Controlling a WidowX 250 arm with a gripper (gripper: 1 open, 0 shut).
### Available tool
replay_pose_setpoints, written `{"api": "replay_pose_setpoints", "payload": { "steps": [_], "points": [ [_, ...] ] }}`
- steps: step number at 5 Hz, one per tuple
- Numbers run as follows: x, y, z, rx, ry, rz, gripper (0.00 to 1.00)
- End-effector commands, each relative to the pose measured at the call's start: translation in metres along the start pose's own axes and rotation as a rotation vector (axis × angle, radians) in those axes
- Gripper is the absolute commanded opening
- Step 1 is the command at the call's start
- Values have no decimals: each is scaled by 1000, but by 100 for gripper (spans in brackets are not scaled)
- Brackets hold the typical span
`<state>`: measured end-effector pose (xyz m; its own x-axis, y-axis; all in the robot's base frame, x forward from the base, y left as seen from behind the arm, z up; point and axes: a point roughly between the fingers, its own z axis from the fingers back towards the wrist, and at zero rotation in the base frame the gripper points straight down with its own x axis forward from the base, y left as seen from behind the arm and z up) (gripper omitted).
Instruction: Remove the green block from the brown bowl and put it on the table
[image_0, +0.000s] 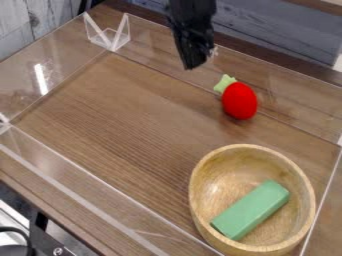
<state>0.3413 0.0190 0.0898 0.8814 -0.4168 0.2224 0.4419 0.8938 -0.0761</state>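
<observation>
Camera view, looking down from one side: the green block (251, 211) lies flat inside the brown bowl (254, 157), slanted across the bottom with one end up toward the far right and the other down toward the near left. It fills roughly half the bowl's width. The bowl sits at the near right corner of the surface (127, 115), close to the clear acrylic wall (40, 165) that runs along the near edge.

Beyond the bowl, further back on the right, rests a red round toy (239, 99) with a small green top, well apart from the bowl's rim.

Further back again, to the left of that toy, the pincer (195, 62) hangs over the far part of the surface, pointing steeply down. Its dark fingers are drawn together with nothing between them. It is nowhere near the block or the bowl.

A clear folded bracket (107, 33) stands at the far left corner.
</observation>
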Motion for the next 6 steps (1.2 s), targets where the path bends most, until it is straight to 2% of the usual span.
{"api": "replay_pose_setpoints", "payload": {
  "steps": [1, 2, 3, 4, 5, 6],
  "points": [
    [9, -13, -8, 23, -19, -14, 0],
    [3, -13, -20, 23, -14, -11, 100],
    [-4, -11, -14, 35, -31, 5, 100],
    [-5, -7, 10, 73, -66, 35, 100],
    [-5, 0, 43, 138, -116, 90, 100],
    [-7, 2, 61, 197, -173, 192, 100]
  ]
}}
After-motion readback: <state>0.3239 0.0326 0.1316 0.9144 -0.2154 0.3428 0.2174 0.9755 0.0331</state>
